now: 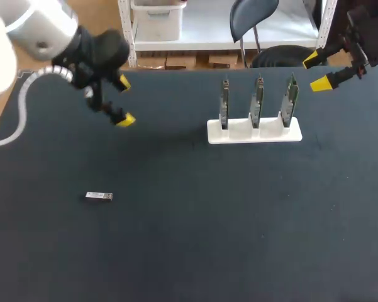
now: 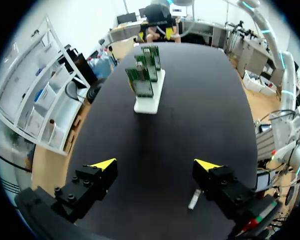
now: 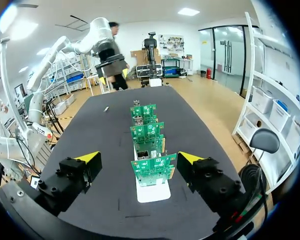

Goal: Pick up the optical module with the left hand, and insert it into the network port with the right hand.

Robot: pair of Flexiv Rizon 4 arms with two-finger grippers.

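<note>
The optical module [image 1: 99, 196], a small silver bar, lies flat on the black table at the left, nearer the front. My left gripper [image 1: 124, 101] hangs open above the table behind it, with nothing between its fingers. In the left wrist view the module [image 2: 193, 199] lies beside one finger of that gripper [image 2: 155, 164]. Three green circuit boards stand upright in a white holder [image 1: 254, 133] at the middle right. My right gripper [image 1: 321, 70] is open above the table's far right corner. In the right wrist view the boards [image 3: 152, 168] stand just ahead of its fingers [image 3: 140, 157], and the module [image 3: 106, 108] shows far off.
The black table [image 1: 239, 220] runs wide between the module and the holder. The holder [image 2: 149, 102] is the only upright obstacle. My left arm's white cable [image 1: 16, 107] hangs over the table's left edge.
</note>
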